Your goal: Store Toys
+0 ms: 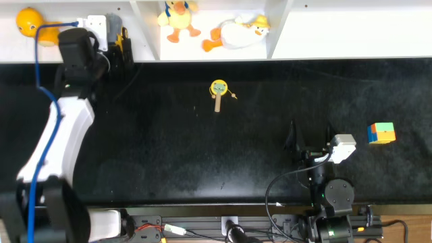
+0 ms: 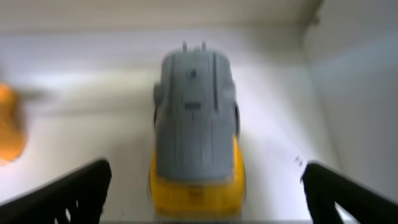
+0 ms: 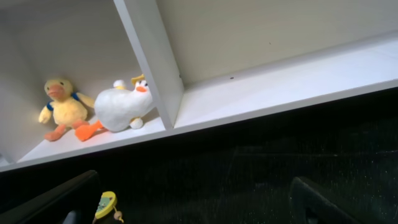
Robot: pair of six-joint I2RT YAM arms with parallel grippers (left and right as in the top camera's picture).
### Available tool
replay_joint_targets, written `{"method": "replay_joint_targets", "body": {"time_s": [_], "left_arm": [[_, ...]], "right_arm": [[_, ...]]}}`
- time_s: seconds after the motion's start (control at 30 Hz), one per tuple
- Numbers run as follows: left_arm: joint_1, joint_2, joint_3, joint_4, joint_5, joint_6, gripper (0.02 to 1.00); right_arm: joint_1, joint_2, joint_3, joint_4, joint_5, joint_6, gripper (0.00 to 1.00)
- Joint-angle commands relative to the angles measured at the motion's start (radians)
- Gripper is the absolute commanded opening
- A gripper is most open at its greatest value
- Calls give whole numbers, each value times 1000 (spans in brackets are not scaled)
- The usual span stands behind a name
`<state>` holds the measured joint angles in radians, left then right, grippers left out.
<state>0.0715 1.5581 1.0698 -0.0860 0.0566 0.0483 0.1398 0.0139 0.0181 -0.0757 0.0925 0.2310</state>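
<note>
Toy truck [image 2: 194,124] sits in the shelf's [image 1: 337,40] upper-left compartment, unpinched between the left gripper's [image 2: 208,186] spread jaws. Yellow duck plush [image 1: 178,17] and white duck plush [image 1: 237,32] are shelved top centre. Looks like two left: rattle drum [image 1: 219,90] mid-frame and colour cube [image 1: 381,132] at right; right gripper [image 1: 310,138] at lower right, jaws spread.

Smooth, hard plastic on the toy truck [image 2: 194,124], a matt white finish on the shelf [image 2: 280,93]; the yellow duck [image 3: 62,106] and white goose [image 3: 121,109] are soft plush cloth, the black worktop [image 1: 169,155] matt and faintly speckled.
</note>
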Motion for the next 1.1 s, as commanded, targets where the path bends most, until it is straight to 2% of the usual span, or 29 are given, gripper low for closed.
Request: {"method": "replay_joint_targets", "body": {"time_s": [0.03,0.27,0.57,1.1], "left_arm": [[-6,-155,26,-138,8,1,998],[-9,-380,26,-491,-14,0,998],[-13,-698,25,-835,-10,-26,998],[-22,-711,5,-1023,-2,-23,998]], "right_arm": [[6,-10,-13,5,-6,-7,996],[6,-10,-13,5,-6,-7,993],[6,-10,-13,5,-6,-7,996],[6,-10,-13,5,-6,-7,996]]}}
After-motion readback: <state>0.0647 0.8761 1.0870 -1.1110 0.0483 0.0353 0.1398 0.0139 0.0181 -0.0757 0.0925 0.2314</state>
